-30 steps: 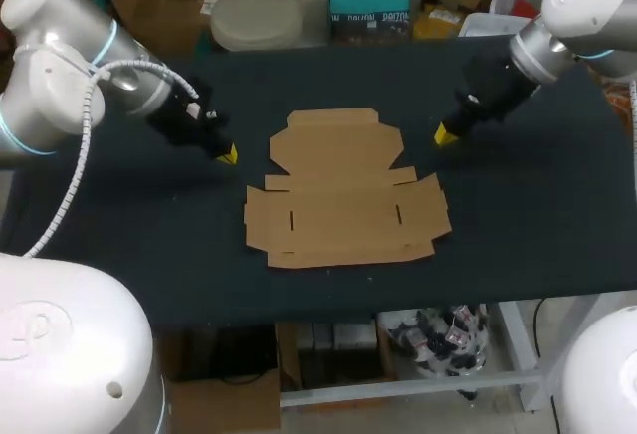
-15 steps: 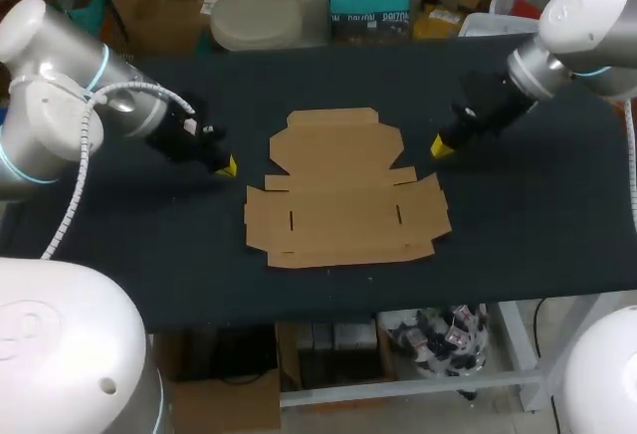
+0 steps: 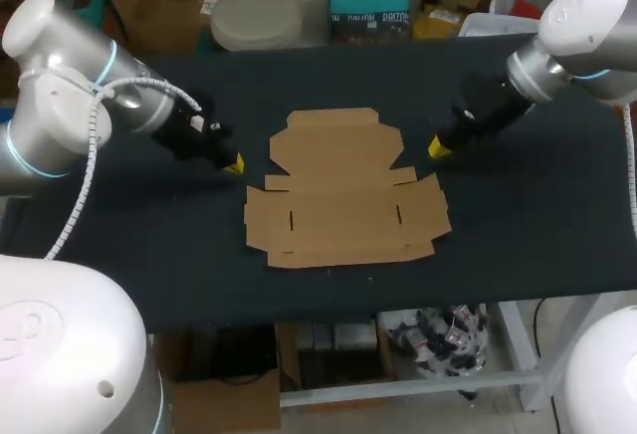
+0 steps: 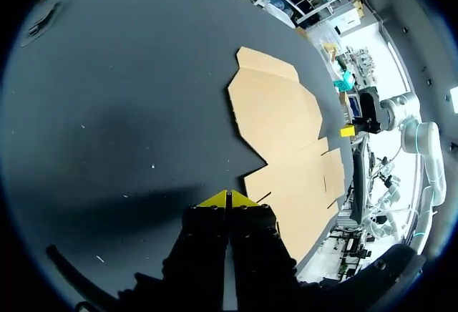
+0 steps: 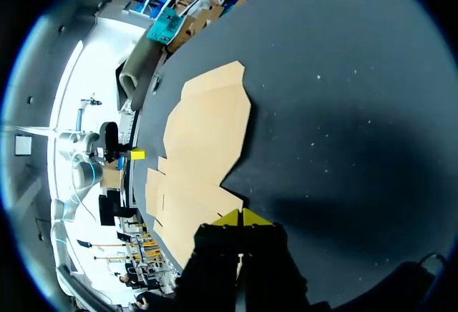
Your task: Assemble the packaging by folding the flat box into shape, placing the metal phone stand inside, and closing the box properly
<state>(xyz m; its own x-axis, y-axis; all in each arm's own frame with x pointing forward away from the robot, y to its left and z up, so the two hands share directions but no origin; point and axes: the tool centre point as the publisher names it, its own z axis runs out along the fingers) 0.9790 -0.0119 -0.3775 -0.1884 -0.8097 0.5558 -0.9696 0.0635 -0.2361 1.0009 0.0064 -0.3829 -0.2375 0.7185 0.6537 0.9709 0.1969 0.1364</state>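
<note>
A flat, unfolded brown cardboard box (image 3: 341,188) lies in the middle of the black table (image 3: 119,225). My left gripper (image 3: 232,164) is shut with nothing in it and hovers just off the cardboard's left edge. My right gripper (image 3: 437,147) is likewise shut and empty, near the cardboard's upper right corner. In the left wrist view the shut yellow tips (image 4: 228,199) point at the cardboard (image 4: 286,133) ahead, with my other gripper (image 4: 348,131) beyond it. In the right wrist view the shut tips (image 5: 242,217) sit close to the cardboard (image 5: 204,140). No phone stand shows.
Bare black tabletop lies on every side of the cardboard, widest at the left and right ends.
My left gripper has slid a little right and down toward the cardboard's left edge. My right gripper has shifted slightly left and down toward the cardboard's corner. The cardboard has not moved.
</note>
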